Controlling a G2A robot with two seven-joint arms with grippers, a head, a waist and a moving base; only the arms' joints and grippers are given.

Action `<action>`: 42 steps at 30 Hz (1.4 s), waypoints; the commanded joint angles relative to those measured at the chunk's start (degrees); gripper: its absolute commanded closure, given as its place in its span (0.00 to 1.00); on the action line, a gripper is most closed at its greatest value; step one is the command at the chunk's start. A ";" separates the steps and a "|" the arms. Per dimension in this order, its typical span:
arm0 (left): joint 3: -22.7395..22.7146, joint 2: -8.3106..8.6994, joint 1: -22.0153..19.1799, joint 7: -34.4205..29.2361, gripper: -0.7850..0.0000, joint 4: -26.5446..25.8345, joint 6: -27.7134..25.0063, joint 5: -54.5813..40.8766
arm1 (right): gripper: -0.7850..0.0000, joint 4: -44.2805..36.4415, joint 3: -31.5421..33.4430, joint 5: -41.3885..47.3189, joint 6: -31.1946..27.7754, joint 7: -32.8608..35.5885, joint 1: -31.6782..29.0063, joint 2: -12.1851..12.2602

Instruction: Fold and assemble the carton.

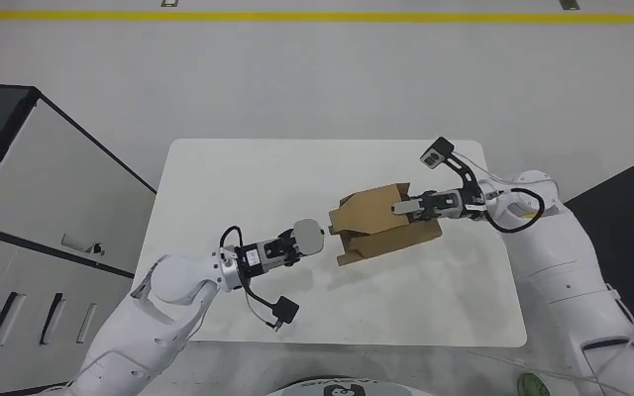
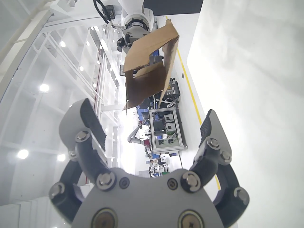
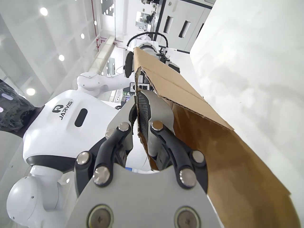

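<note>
Above the white worktop [image 1: 198, 178], left of centre, the left gripper [image 1: 315, 238] holds its two fingers [image 2: 92, 122] spread apart, just beside the left end of the one brown carton [image 1: 371, 220]. The part-folded carton is right of centre. There the right gripper [image 1: 399, 207] has its fingers [image 3: 144, 110] clamped on one flap.

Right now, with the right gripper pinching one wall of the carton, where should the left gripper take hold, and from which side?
I'd take the loose flap edge at the carton's open end, coming straight in from the left gripper's side. That thin edge faces its open jaws, opposite where the right gripper holds.
</note>
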 commanded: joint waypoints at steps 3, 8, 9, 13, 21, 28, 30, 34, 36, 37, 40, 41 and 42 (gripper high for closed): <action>-0.05 0.06 0.47 -0.37 0.00 -0.35 0.05 0.21 | 1.00 -0.44 0.71 2.55 -0.01 0.00 -0.19 0.39; -0.05 0.06 0.47 -0.37 0.00 -0.35 0.05 0.21 | 1.00 -0.44 0.71 2.55 -0.01 0.00 -0.19 0.39; -0.05 0.06 0.47 -0.37 0.00 -0.35 0.05 0.21 | 1.00 -0.44 0.71 2.55 -0.01 0.00 -0.19 0.39; 0.02 0.01 0.68 -1.13 0.00 -0.12 0.14 -0.10 | 1.00 -2.26 0.81 1.78 0.09 -2.88 -1.33 0.35; -2.74 0.51 2.56 -1.03 0.00 0.40 1.01 -0.17 | 1.00 -6.76 2.08 0.44 -0.06 -7.36 -2.05 0.31; -3.82 0.71 3.22 -0.40 0.00 0.34 1.34 -0.28 | 1.00 -8.44 1.63 -1.01 0.41 -10.95 -1.81 0.01; -3.82 0.71 3.22 -0.40 0.00 0.34 1.34 -0.28 | 1.00 -8.44 1.63 -1.01 0.41 -10.95 -1.81 0.01; -3.82 0.71 3.22 -0.40 0.00 0.34 1.34 -0.28 | 1.00 -8.44 1.63 -1.01 0.41 -10.95 -1.81 0.01; -3.82 0.71 3.22 -0.40 0.00 0.34 1.34 -0.28 | 1.00 -8.44 1.63 -1.01 0.41 -10.95 -1.81 0.01; -3.82 0.71 3.22 -0.40 0.00 0.34 1.34 -0.28 | 1.00 -8.44 1.63 -1.01 0.41 -10.95 -1.81 0.01; -3.82 0.71 3.22 -0.40 0.00 0.34 1.34 -0.28 | 1.00 -8.44 1.63 -1.01 0.41 -10.95 -1.81 0.01; -3.82 0.71 3.22 -0.40 0.00 0.34 1.34 -0.28 | 1.00 -8.44 1.63 -1.01 0.41 -10.95 -1.81 0.01; -3.82 0.71 3.22 -0.40 0.00 0.34 1.34 -0.28 | 1.00 -8.44 1.63 -1.01 0.41 -10.95 -1.81 0.01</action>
